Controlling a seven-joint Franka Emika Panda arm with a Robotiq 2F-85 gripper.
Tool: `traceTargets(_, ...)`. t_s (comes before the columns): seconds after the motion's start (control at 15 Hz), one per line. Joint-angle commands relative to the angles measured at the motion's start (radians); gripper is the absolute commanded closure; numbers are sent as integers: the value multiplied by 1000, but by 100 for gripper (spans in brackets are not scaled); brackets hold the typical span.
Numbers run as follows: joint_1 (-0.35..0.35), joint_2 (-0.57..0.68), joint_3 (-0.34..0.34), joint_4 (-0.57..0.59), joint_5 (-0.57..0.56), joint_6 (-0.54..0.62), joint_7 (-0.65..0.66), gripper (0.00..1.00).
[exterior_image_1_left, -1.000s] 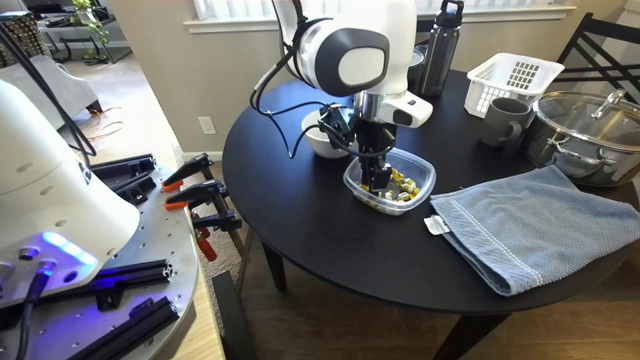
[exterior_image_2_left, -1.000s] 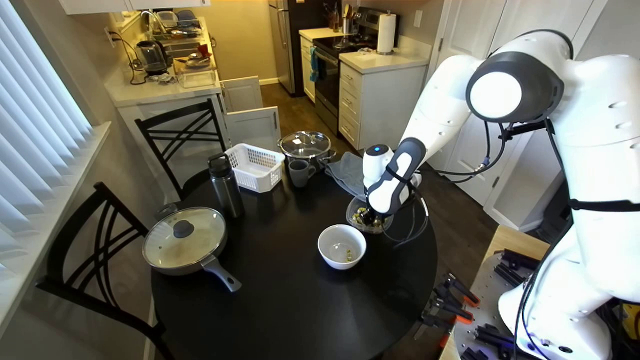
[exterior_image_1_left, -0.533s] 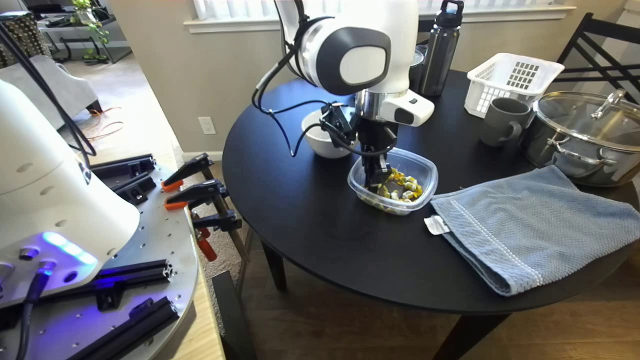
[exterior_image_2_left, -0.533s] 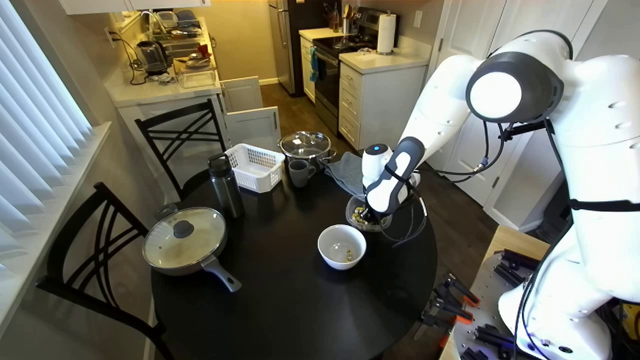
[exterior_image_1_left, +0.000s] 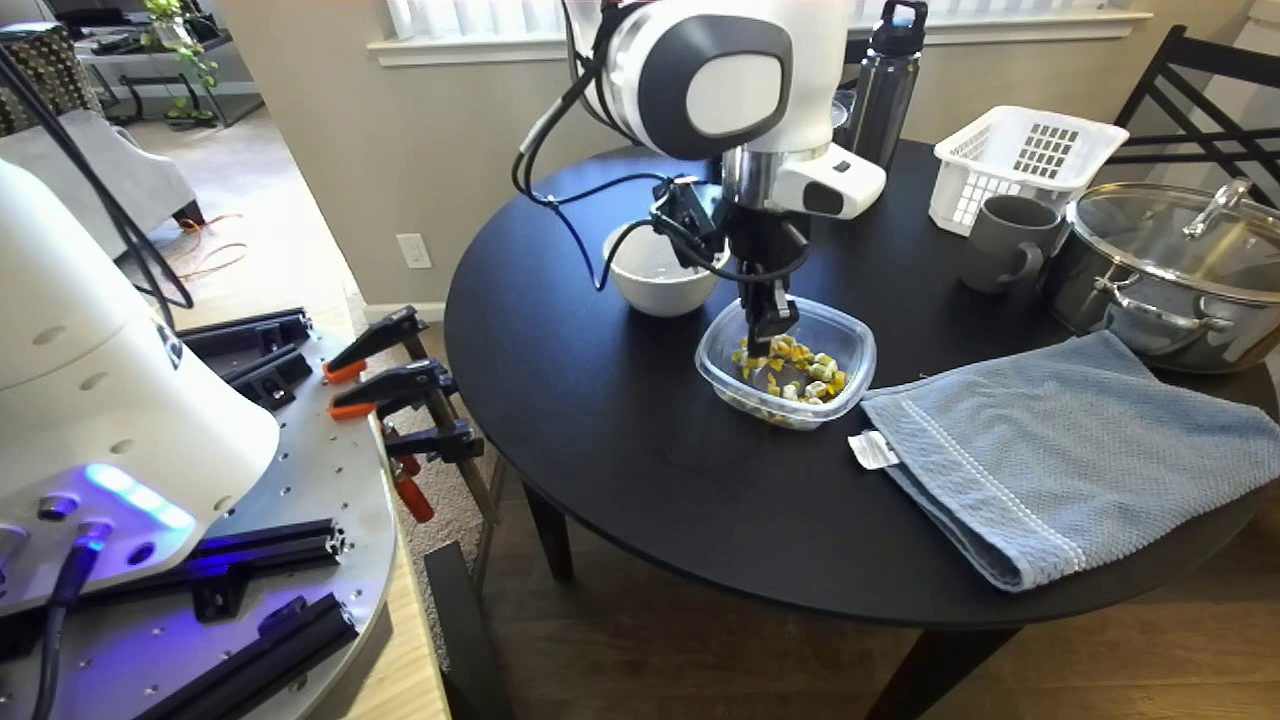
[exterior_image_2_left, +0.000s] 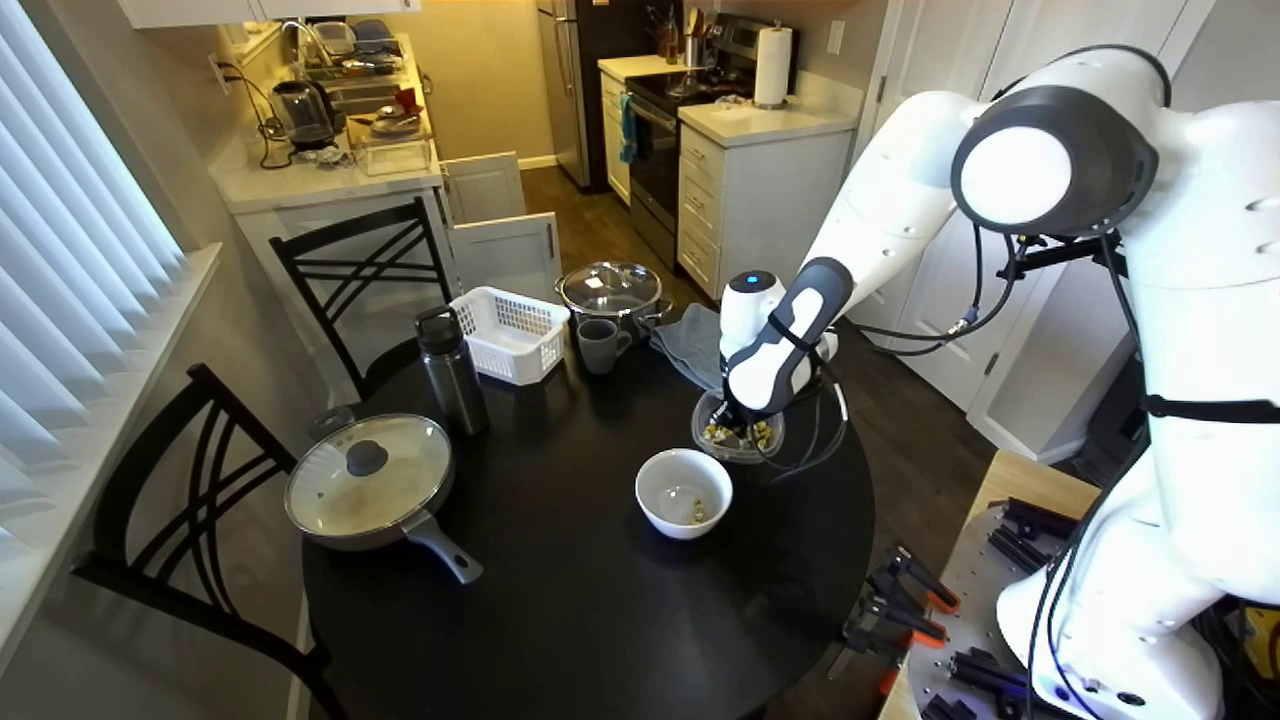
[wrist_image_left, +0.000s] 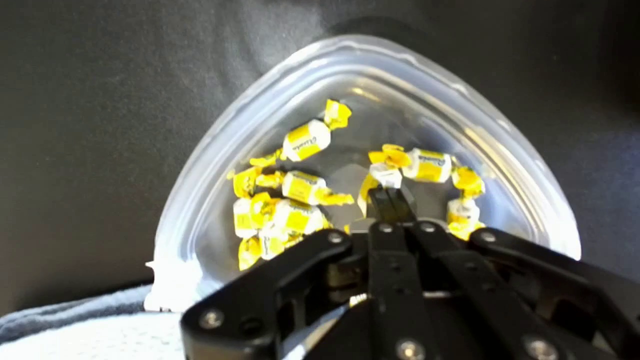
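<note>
Black two-fingered Robotiq gripper (exterior_image_1_left: 766, 338), in an exterior view: raised relative to half a second ago, its tips hang over yellow-and-white twist-wrapped candies (exterior_image_1_left: 822, 372) in a clear, rounded-square plastic container (exterior_image_1_left: 735, 398). In an exterior view, more candies now show; the round white bowl (exterior_image_2_left: 665, 472), just beside the container, is unchanged. Wrist view: the fingers (wrist_image_left: 382, 210) stand closed together; whether a wrapper is pinched between them cannot be told.

This is a home: at upper centre in an exterior view stand a black-and-steel stove (exterior_image_2_left: 657, 160) and a white-drawered kitchen counter (exterior_image_2_left: 765, 190); a pale grey upholstered seat (exterior_image_1_left: 120, 170) stands at upper left in an exterior view.
</note>
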Motion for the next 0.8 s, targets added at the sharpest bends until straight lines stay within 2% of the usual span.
traceTargets(0.0, -10, -124, 9, -60, 29, -5, -46, 100)
traceTargets(0.27, -35, -223, 74, -106, 56, -3, -109, 100)
traceTargets(0.53, -96, -320, 238, -169, 191, -22, -298, 100)
traceTargets(0.73, -97, -348, 320, -189, 285, -51, -420, 100)
